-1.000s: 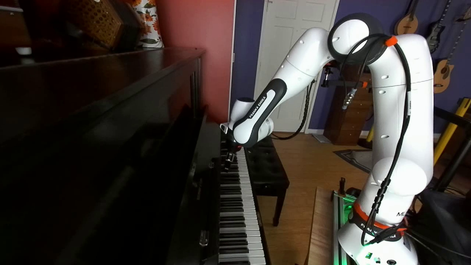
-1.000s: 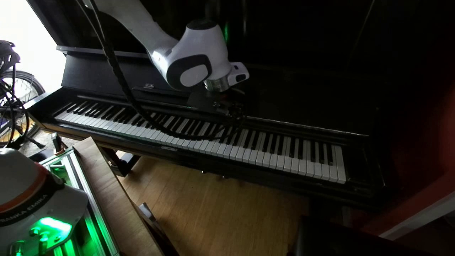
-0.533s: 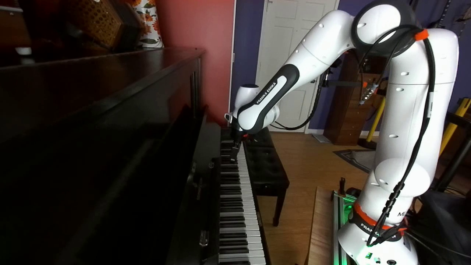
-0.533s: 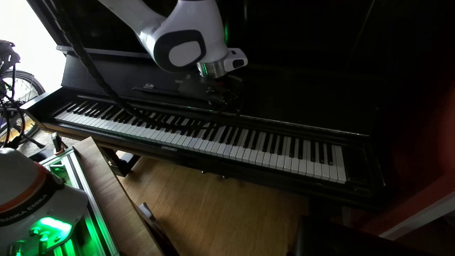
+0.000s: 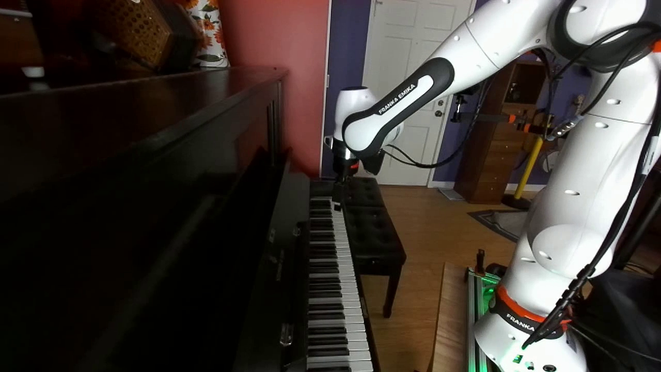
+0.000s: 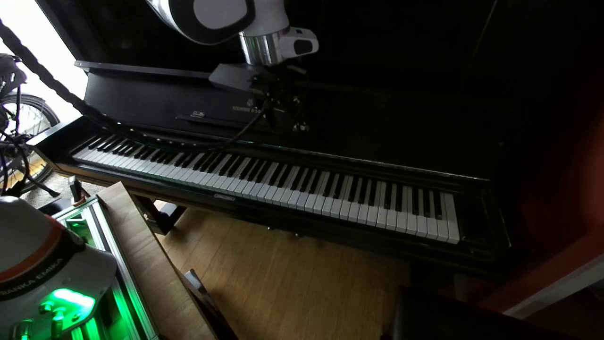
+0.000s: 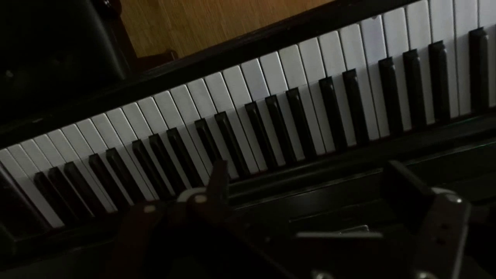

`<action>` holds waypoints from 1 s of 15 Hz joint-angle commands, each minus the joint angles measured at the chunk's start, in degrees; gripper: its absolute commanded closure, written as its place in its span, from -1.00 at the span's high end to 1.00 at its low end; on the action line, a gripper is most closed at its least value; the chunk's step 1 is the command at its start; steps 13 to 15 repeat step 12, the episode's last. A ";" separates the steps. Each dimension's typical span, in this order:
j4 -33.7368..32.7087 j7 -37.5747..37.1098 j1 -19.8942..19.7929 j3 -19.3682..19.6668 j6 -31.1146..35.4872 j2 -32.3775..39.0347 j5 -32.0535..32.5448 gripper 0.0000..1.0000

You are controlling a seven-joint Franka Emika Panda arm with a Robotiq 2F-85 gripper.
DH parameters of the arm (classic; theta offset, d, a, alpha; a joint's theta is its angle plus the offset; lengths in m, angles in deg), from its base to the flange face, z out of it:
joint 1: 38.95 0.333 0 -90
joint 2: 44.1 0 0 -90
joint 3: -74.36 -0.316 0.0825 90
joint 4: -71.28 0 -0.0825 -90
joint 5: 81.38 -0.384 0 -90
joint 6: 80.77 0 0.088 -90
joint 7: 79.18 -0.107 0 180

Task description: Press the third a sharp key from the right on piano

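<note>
Upright piano (image 5: pixel 129 155), dark and glossy, along the left side of an exterior view, far end towards a red wall (image 5: pixel 273 36); long keyboard (image 6: pixel 273 186) of white and black keys, its fallboard (image 6: pixel 141 92) open behind, bearing lettering too small to read. One white jointed arm (image 5: pixel 485 46), marked FRANKA EMIKA, on a base (image 5: pixel 501 336) lit green, beside a wooden board (image 5: pixel 449 315); forearm extended towards the keys. One black cable (image 6: pixel 54 85), slung in a loop in front of the fallboard. One gripper (image 7: pixel 310 178), dark, two-fingered, jaws spread wide, fingers (image 7: pixel 407 190) well apart; hung in front of the fallboard, above the keys and apart from them. One black bench (image 5: pixel 374 237), tufted top, just beside the keyboard's front edge; seen also at upper left in the wrist view. On the piano top, a concertina (image 5: pixel 139 31) with pierced wooden end, tilted; near it a white flower-patterned item (image 5: pixel 209 33), kind unclear. Surroundings: white panelled door (image 5: pixel 397 62); wooden drawer cabinet (image 5: pixel 488 165); wood floor (image 6: pixel 283 274); bicycle (image 6: pixel 12 78), partly in view at the left edge of an exterior view.
</note>
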 commanded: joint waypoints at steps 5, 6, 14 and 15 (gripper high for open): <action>0.83 -13.87 2.46 0.86 -11.20 -9.37 3.48 1.00; -0.21 -10.05 2.99 1.65 -9.56 -7.11 2.09 1.00; -0.08 -12.65 3.07 1.52 -10.38 -8.57 2.69 1.00; -0.08 -12.65 3.07 1.52 -10.38 -8.57 2.69 1.00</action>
